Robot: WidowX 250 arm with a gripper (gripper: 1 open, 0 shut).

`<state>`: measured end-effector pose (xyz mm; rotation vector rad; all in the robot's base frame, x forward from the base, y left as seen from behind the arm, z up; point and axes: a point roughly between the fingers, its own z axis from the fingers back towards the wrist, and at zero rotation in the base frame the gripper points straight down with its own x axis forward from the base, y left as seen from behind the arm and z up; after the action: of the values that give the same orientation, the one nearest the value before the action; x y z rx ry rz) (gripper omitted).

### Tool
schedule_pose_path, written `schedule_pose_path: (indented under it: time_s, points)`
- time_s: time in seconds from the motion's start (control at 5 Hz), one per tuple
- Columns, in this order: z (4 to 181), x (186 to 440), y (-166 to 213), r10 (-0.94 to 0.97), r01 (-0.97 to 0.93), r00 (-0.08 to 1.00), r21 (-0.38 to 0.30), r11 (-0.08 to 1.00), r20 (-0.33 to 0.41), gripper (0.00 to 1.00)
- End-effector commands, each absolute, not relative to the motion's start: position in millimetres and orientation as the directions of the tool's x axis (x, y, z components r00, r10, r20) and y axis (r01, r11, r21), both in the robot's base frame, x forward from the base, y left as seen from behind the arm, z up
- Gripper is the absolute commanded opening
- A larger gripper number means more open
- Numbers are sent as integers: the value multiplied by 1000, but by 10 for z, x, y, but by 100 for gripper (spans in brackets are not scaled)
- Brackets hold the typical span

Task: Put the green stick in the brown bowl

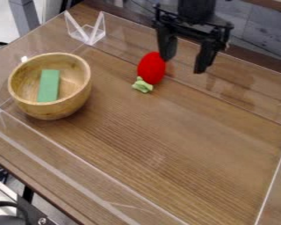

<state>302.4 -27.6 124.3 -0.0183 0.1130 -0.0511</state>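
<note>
Camera view looks down across a wooden table [167,167], and here the green stick [49,85] lies flat inside the brown bowl [75,99], resting on the bowl's floor with its long side running toward the far rim. The bowl sits at the left side of the table, near a clear plastic barrier [84,31] at the back corner. Over to the right, the gripper [191,53] hangs above the tabletop pointing down, its two dark fingers [206,54] spread wide apart with nothing between them. Just left of it stands a red strawberry toy [151,67], small green leaves at its base, not touched by either finger. The gripper is well apart from the bowl, with the strawberry between the two. A low clear wall [61,180] runs along the table's near edge.
</note>
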Motion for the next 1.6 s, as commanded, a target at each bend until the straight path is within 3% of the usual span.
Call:
schedule_pose_path:
  time_s: [0.0, 0.2, 0.6, 1.0, 1.2, 1.4]
  points:
    - [1409, 3042, -273, -30, 29, 999, -12, 1000, -40, 100]
    - [1386, 2996, -271, -1, 0, 999, -6, 1000, -34, 100]
    - [1379, 3173, -50, 111, -111, 994, -4, 994, -16, 100]
    - [1473, 3233, -23, 21, -20, 999, 4, 1000, -34, 100]
    - [1295, 3177, 31, -40, 41, 998, 9, 999, -56, 100]
    - [1284, 3169, -109, -72, 73, 995, 7, 997, -70, 100]
